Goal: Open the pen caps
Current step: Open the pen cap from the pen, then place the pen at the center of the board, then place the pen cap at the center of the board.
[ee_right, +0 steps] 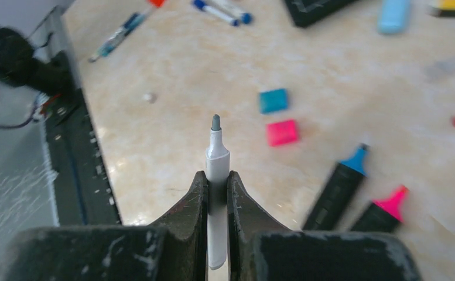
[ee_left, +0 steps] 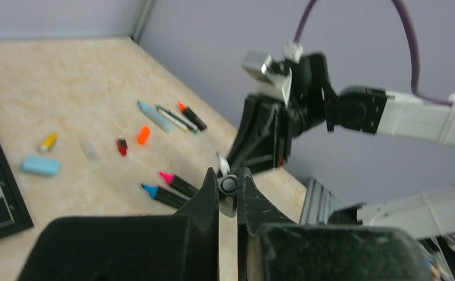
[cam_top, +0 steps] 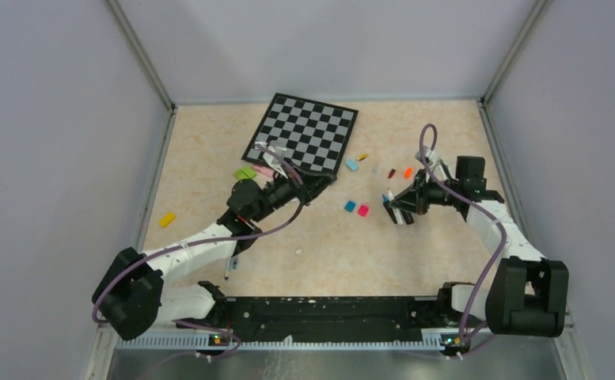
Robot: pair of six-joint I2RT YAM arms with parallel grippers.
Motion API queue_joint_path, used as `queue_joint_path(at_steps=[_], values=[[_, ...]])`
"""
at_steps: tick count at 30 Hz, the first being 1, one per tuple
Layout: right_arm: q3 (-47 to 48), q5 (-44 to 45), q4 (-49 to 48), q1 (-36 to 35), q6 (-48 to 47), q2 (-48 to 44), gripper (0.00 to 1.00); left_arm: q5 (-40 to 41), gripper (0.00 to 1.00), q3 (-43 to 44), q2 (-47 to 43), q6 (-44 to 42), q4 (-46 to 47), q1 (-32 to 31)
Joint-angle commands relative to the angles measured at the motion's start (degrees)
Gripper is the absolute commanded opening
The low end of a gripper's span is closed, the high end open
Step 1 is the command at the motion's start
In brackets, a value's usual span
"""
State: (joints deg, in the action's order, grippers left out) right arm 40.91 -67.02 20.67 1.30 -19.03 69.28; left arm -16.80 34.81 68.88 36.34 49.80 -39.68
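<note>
Beige tabletop (cam_top: 209,158), grey walls (cam_top: 51,119), several pens already uncapped.
A white pen (ee_right: 217,161) is clamped in the right pincer (ee_right: 216,178), bare grey tip showing; a small grey cap (ee_left: 229,185) is pinched at the very tips of the left pincer (ee_left: 229,178). That cap could easily be dropped, being gripped so near the edge. It's shown only in the left wrist view; from overhead it can't be made out.
</note>
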Motion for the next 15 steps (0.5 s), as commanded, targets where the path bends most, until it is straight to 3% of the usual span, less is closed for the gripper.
queue_joint_path(at_steps=[1, 8, 15], values=[[1.92, 16.05, -1.57, 6.80, 2.80, -1.81, 0.00, -2.60, 0.00, -0.47, 2.91, -0.61, -8.38, -4.44], [3.21, 30.42, -1.45, 9.32, 3.13, 1.75, 0.00, 7.80, 0.01, 10.08, 17.63, -5.74, -22.04, -13.48], [5.50, 35.52, -0.35, 9.42, 2.92, 7.99, 0.00, 11.21, 0.04, 21.36, 31.14, -8.31, -28.36, -16.28]])
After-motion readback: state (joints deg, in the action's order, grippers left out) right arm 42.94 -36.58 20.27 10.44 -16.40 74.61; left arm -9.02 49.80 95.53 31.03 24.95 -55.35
